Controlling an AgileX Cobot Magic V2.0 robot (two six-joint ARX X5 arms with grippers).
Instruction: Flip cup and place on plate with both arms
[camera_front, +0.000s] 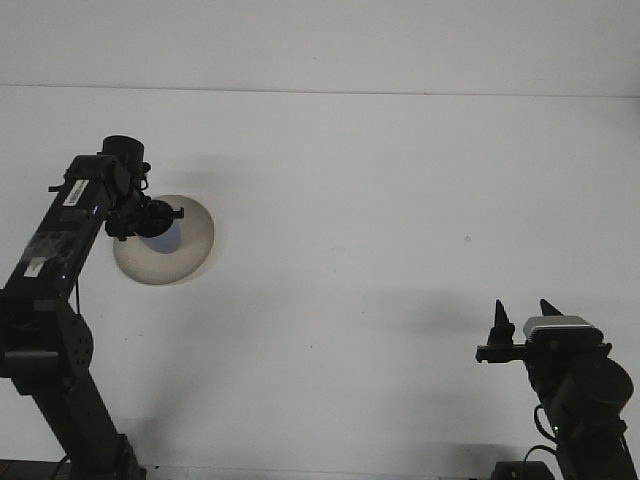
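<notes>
- Cup (168, 236), pale blue, sat over the left half of the plate (190, 250), largely hidden behind the left gripper (160, 217); whether it touched the plate surface could not be told.
- Plate, round and cream-coloured, lay on the white table (380, 220) at the left side of the front view.
- Left gripper reached over the plate at the cup; whether its fingers were apart or clamped on the cup could not be told, because the dark wrist blocked them.
- Right gripper (523, 318) stood at the lower right, well apart from the plate, its two pointed fingers apart and directed upward, holding nothing.
</notes>
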